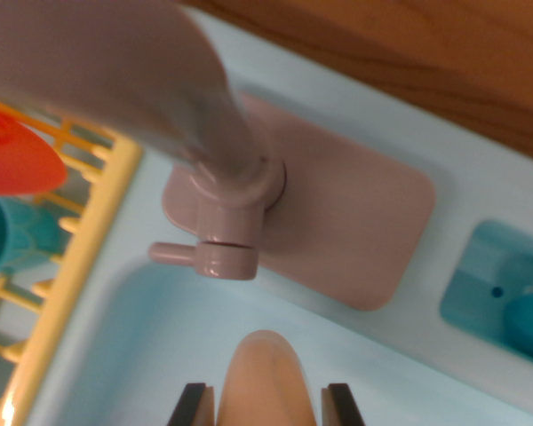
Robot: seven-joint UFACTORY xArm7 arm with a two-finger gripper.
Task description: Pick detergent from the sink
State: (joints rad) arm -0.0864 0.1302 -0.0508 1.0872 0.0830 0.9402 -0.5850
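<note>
**Detergent between my pincer tips, over the sink**

My pincer [265, 406] sits at the bottom edge, its two dark fingers [192, 405] flanking the peach detergent [265, 382]; whether they actually press on it I cannot tell. It is over the pale blue sink [160, 337]. Above it stands the pink faucet [222, 226] on its base plate [346, 222]. A yellow rack [80, 257] is at the wrist view's left.

Readable text: we find none anywhere in the wrist view.
Faucet [215, 191] and its base plate [338, 222]: plain pink, we see no brand or mark.
Sink [160, 337]: unmarked.
Blur: small print, if any, may escape us.
</note>
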